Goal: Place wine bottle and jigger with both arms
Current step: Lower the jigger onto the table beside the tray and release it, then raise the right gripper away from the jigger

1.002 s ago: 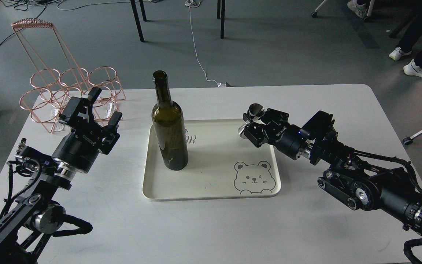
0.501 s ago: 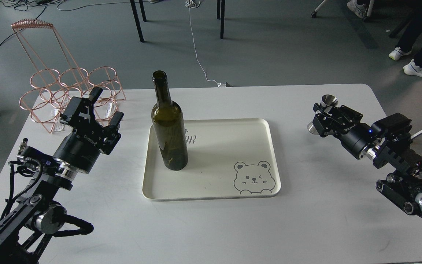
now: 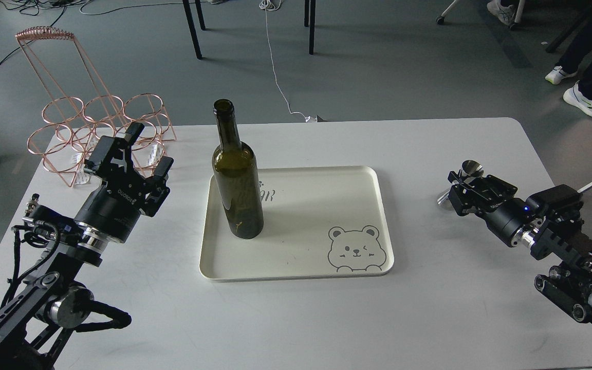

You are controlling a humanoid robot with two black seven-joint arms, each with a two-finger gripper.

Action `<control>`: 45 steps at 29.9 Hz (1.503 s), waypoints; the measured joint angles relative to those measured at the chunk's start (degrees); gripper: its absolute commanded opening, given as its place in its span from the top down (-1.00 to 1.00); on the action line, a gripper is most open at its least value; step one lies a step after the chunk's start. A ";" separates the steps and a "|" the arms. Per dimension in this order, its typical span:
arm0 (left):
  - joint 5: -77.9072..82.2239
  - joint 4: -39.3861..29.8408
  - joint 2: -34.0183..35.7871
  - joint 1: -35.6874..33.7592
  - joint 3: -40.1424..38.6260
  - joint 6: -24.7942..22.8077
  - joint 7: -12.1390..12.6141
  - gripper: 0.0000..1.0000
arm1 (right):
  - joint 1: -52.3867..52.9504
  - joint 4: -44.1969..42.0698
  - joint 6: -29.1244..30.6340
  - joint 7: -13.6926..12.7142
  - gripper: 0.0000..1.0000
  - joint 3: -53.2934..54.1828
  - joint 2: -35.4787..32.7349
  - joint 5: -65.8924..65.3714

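The wine bottle [image 3: 237,180], dark olive-green and unlabelled, stands upright at the left end of the cream tray [image 3: 296,275]. My left gripper [image 3: 149,147] is open and empty, to the left of the bottle and apart from it, over the table. My right gripper [image 3: 455,188] is shut on the small silver jigger [image 3: 472,167]. It holds the jigger tilted and low over the table, to the right of the tray. I cannot tell whether the jigger touches the table.
A copper wire bottle rack [image 3: 95,123] stands at the table's back left corner, just behind my left gripper. The white table [image 3: 327,324] has a rounded far right edge. The tray bears a bear drawing [image 3: 355,249]. Chair legs, a cable and a person's feet are on the floor beyond.
My right arm has carried the jigger from over the tray's right end out to the right, then lower and nearer over the table. The left arm and the bottle have not moved.
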 measured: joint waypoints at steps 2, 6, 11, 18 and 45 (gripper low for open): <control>0.00 0.00 0.00 0.00 0.00 0.00 0.00 -0.96 | -0.51 -0.01 0.00 0.00 0.30 -0.02 0.00 0.00; 0.00 0.00 0.00 0.00 -0.01 0.00 0.00 -0.96 | -0.74 -0.02 0.00 0.00 -0.16 -0.03 0.01 0.00; 0.00 0.00 0.00 -0.06 -0.09 0.00 0.00 -0.96 | -0.80 0.14 0.00 0.00 -0.62 -0.02 0.05 0.00; 0.00 0.00 0.00 -0.08 -0.10 0.00 -0.05 -0.96 | -1.71 2.04 0.00 0.01 -0.87 -0.02 -2.06 0.23; 0.05 -0.01 0.01 -0.17 -0.20 0.08 0.01 -0.96 | 7.79 52.11 -0.01 0.00 -0.89 -0.27 -28.40 59.00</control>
